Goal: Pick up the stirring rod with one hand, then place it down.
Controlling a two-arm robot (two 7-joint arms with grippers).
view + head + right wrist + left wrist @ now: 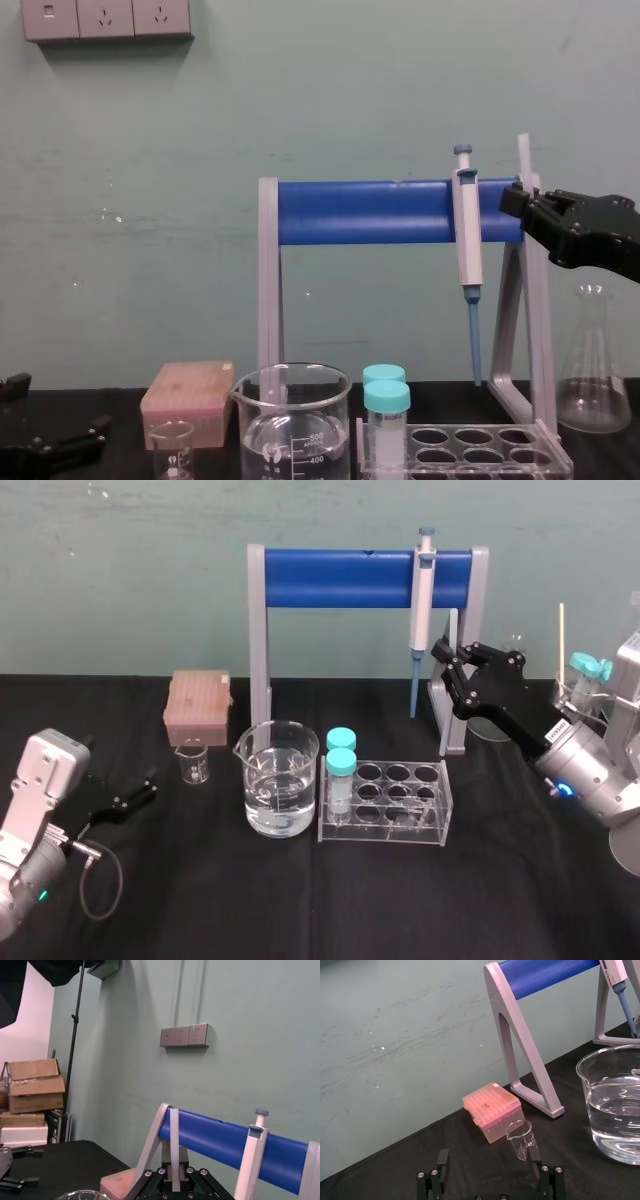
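The stirring rod (174, 1130) is held upright beside the pipette stand (340, 577), clamped in the right gripper's (445, 665) fingers; lowering to the table (300, 900) is judged next. The left gripper (140, 788) is parked left of the stand, fingers apart.

A blue-barred stand (360, 577) rises just beside the right claw (447, 675), and a pipette (423, 600) hangs from its bar, close on that claw's left. Lower, nearer the robot, sit a tube rack (400, 825) holding two teal-capped tubes (342, 770) and a beaker of water (280, 780). A small beaker (193, 765) and a pink box (198, 708) stand just ahead of the left claw (150, 785).
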